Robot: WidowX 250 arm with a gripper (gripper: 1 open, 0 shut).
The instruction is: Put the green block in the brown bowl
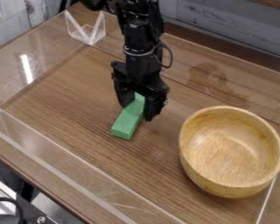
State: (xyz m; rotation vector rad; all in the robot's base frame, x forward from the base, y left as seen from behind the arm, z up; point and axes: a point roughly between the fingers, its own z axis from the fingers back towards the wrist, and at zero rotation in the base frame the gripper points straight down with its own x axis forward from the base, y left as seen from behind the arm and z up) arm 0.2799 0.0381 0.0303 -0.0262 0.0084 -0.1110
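Note:
A bright green block (129, 122) lies flat on the wooden table, its long axis running from near left to far right. My gripper (140, 106) hangs straight down over the block's far end, jaws open and standing on either side of that end. Whether the fingers (156, 104) touch the block I cannot tell. The brown bowl (231, 150), round, light wood with a thick rim, sits empty to the right, a short gap away from the block.
A clear acrylic wall (60, 166) borders the table along the front and left edges. A small clear stand (84, 31) sits at the back left. The table's front edge (108, 206) drops off at the near left.

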